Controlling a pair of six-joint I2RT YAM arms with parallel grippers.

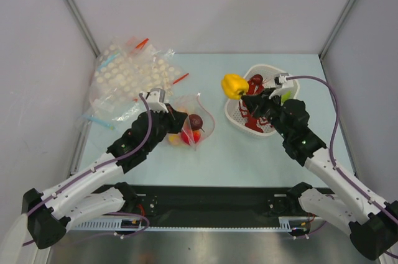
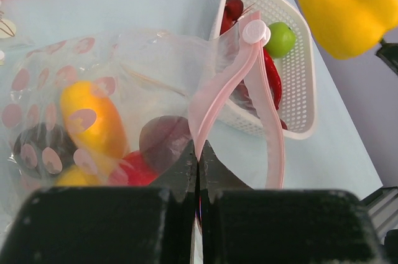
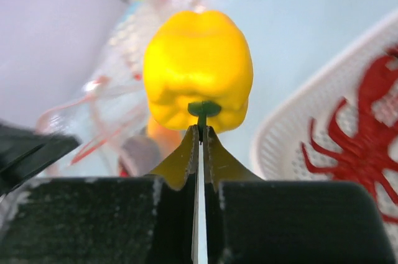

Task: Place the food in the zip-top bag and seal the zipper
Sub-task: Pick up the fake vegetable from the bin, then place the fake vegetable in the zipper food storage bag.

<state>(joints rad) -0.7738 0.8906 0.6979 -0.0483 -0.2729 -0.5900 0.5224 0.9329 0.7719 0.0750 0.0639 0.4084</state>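
Now the right gripper [image 3: 200,132] is pressed tight on the green stem of the yellow pepper [image 1: 234,85], which hangs over the left edge of the basket [image 1: 235,115], just right of centre in the overhead view. The left gripper [image 2: 198,152] nips the pink zipper [image 2: 217,96] of the bag [image 1: 200,132], holding its mouth agape at mid-frame. Loading looks partway done to me. Next, the pepper needs carrying left over that mouth and then releasing.

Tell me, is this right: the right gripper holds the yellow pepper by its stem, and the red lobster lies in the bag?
No: the red lobster lies in the white basket, as the right wrist view shows. The right gripper does hold the yellow pepper by its stem.
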